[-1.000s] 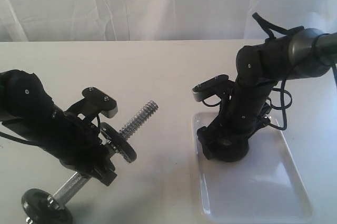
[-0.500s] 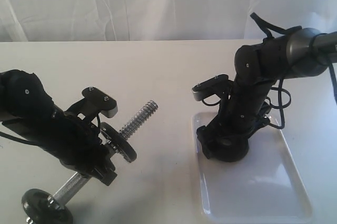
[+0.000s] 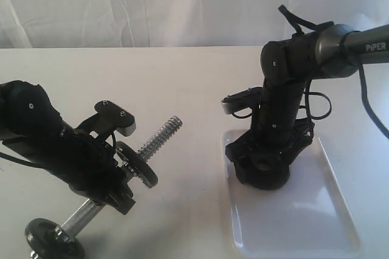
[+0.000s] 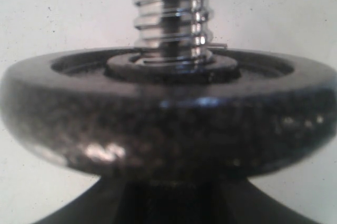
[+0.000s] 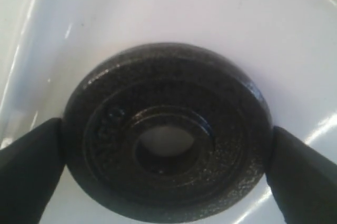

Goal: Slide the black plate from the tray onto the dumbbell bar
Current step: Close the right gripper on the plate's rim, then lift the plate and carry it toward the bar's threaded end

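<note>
Down by the near left corner of the table (image 3: 182,82), I am seeing the dumbbell bar (image 3: 80,215) resting on a small black disc (image 3: 51,242) at its low end. The bar is leaning up and away toward the middle of the table, and its shiny screw end (image 3: 161,136) is sticking up in the air. My left gripper (image 3: 121,177) is holding the bar around its middle, just below a second black disc (image 4: 168,129) that is sitting on the screw part. I am not seeing its fingers clearly.

By the near right corner the white tray (image 3: 316,222) is lying flat. My right gripper (image 3: 262,172) is reaching down into the tray's far left corner. There the black plate (image 5: 226,124) is lying on the tray floor. The jaws are standing wide, and the two fingers (image 5: 29,169) are touching the plate's rim, one on each side. I cannot tell if the plate is lifting off the tray. Far behind, a white curtain (image 3: 152,3) is hanging
</note>
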Tool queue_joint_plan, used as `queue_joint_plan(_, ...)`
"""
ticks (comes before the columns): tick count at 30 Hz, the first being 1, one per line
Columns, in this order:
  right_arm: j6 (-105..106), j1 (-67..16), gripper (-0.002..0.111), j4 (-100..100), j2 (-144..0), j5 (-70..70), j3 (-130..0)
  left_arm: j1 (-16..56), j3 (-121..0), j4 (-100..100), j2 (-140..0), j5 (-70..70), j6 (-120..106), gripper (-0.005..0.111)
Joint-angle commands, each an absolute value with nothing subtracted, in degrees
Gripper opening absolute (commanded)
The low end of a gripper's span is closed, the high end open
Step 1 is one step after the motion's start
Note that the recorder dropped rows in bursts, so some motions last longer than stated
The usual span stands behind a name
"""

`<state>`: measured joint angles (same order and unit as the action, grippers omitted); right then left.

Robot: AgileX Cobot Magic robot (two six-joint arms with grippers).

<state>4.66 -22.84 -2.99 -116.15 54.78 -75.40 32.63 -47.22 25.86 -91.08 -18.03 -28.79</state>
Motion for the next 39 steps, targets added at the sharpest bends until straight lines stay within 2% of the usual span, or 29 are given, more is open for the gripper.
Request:
queue_joint_plan(1,4.03,-22.8,0.0,-4.39,-116.42,59.43,-77.2,32.72,-48.06,29.09,-88.65,-16.85,-28.46,0.0)
queue_joint_plan(10,3.8,-22.8,0.0,-4.53,-114.5,60.37,-77.58,32.72,-48.06,29.09,-88.65,-17.15,-28.59,0.0)
queue_joint_plan(24,4.82,-22.8,0.0,-6.44,-99.13,61.61,-77.58,32.72,-48.06,32.56,-88.65,-18.32,-37.94,0.0)
queue_joint_plan(31,15.61,-22.55,0.0,-18.54,-88.4,58.51,-71.66,32.72,-48.06,36.12,-88.65,-19.82,-45.56,0.0)
queue_joint_plan(34,29.45,-19.0,0.0,-36.38,-85.36,58.81,-67.44,32.83,-48.06,39.08,-88.65,-21.33,-52.41,0.0)
queue_joint_plan(39,37.65,-13.39,0.0,-47.46,-85.13,59.99,-62.81,32.83,-48.06,47.81,-88.65,-24.19,-64.18,0.0)
